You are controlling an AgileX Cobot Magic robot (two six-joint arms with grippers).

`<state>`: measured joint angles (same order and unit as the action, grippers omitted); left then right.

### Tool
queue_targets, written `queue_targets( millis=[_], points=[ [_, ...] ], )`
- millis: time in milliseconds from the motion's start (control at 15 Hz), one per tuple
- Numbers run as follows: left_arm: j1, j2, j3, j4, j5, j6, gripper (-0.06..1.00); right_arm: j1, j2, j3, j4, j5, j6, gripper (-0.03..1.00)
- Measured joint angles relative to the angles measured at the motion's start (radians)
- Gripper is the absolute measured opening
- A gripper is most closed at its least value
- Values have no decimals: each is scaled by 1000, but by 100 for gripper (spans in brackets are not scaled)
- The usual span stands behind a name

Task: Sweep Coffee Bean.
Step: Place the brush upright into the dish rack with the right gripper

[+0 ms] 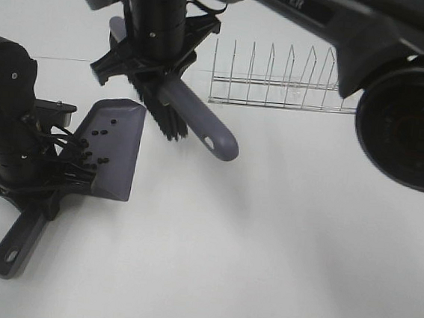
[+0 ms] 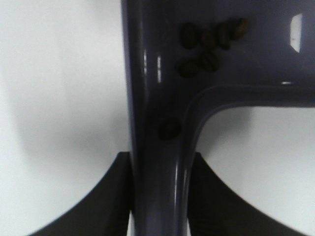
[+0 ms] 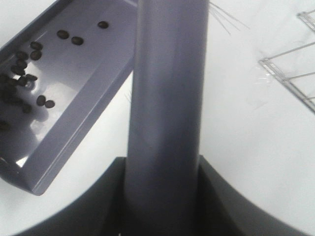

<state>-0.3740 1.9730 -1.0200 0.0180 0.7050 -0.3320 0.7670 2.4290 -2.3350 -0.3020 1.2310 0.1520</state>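
Note:
The grey-purple dustpan (image 1: 115, 150) lies on the white table at the left. Several coffee beans (image 1: 92, 151) lie inside it, mostly toward its back; I see no loose beans on the table. My left gripper (image 1: 42, 191) is shut on the dustpan's handle (image 2: 157, 162), and beans (image 2: 209, 44) show just past the grip. My right gripper (image 1: 150, 59) is shut on the brush handle (image 1: 200, 124) and holds the black bristles (image 1: 163, 117) just right of the pan's open edge. The right wrist view shows the brush handle (image 3: 167, 98) beside the pan (image 3: 83, 103) and its beans (image 3: 44, 102).
A wire dish rack (image 1: 279, 86) stands at the back right of the table and also shows in the right wrist view (image 3: 290, 73). The dustpan handle's end (image 1: 14, 249) points toward the front left. A dark camera housing (image 1: 410, 125) blocks the upper right.

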Motion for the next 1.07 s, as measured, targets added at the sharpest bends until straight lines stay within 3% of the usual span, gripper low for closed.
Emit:
queue_targets(
  millis=[467, 1067],
  points=[
    [0, 0, 0, 0, 0, 0, 26, -212, -200, 31, -4, 2, -27, 36],
    [0, 2, 0, 0, -1, 0, 26, -557, -519, 501, 3, 2, -27, 36]
  ],
)
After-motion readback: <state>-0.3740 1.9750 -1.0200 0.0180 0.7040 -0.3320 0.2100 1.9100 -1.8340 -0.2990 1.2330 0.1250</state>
